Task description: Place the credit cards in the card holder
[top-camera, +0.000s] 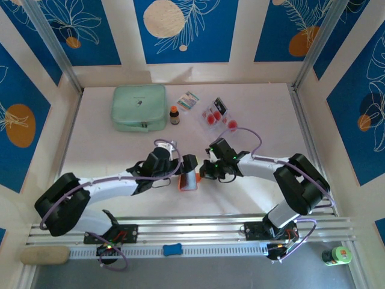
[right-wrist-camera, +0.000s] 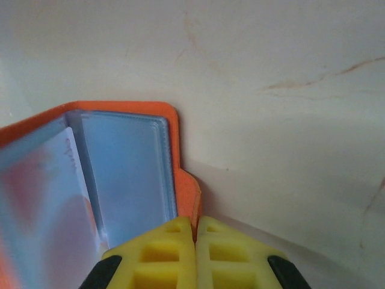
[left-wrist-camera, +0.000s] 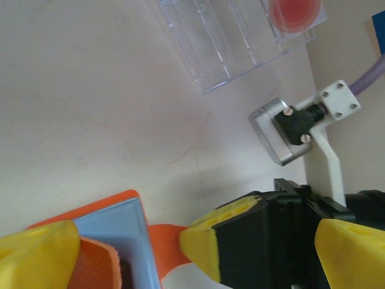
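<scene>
The orange card holder (top-camera: 188, 180) lies open on the table between my two grippers, its pale blue clear pockets (right-wrist-camera: 129, 174) facing up. My right gripper (right-wrist-camera: 195, 232) is shut on the holder's orange edge tab (right-wrist-camera: 189, 198). My left gripper (left-wrist-camera: 194, 256) stands wide open around the holder (left-wrist-camera: 117, 223), one yellow finger (left-wrist-camera: 36, 253) over its left flap and the other finger (left-wrist-camera: 352, 253) far to the right. The right gripper's finger (left-wrist-camera: 240, 241) shows between them, on the tab. A clear plastic organizer with red round pieces lies behind the grippers; it is untouched.
A mint-green zip pouch (top-camera: 139, 107) sits at the back left, with a small brown bottle (top-camera: 174, 115) and a patterned packet (top-camera: 189, 100) beside it. Near the front rail are a beige sponge (top-camera: 45, 254), a blue piece (top-camera: 172, 248) and a green bottle (top-camera: 335, 255).
</scene>
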`<action>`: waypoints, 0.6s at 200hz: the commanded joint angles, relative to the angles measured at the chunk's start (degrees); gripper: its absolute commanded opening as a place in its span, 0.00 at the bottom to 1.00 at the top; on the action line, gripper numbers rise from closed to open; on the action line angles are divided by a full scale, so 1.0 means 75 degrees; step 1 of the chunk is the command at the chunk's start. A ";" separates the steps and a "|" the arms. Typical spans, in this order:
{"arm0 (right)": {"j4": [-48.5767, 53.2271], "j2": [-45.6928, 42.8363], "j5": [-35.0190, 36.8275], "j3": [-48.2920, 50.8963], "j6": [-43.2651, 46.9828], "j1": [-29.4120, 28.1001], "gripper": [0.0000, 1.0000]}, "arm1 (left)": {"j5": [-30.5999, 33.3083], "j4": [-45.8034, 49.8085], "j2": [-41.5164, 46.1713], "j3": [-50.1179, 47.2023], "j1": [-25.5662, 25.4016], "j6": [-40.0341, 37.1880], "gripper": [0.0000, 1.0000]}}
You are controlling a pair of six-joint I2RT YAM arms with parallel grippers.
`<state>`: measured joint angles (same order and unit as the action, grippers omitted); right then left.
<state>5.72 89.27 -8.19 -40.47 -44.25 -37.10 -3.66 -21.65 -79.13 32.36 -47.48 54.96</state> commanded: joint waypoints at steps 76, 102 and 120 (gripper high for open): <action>0.0622 -0.1919 -0.0408 0.0987 0.0050 0.1894 0.34 | 0.0094 -0.1162 -0.1248 0.0218 -0.0656 0.0476 1.00; 0.0771 -0.2337 -0.0634 0.1160 0.0151 0.2484 0.34 | 0.0359 -0.1105 -0.1565 0.0247 -0.0901 0.0494 1.00; 0.0912 -0.2557 -0.0760 0.1189 0.0215 0.2693 0.34 | 0.0537 -0.0969 -0.1761 0.0192 -0.1001 0.0510 1.00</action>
<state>8.93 72.34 -10.94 -32.40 -44.34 -18.41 -1.83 -29.61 -90.24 33.34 -53.65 57.84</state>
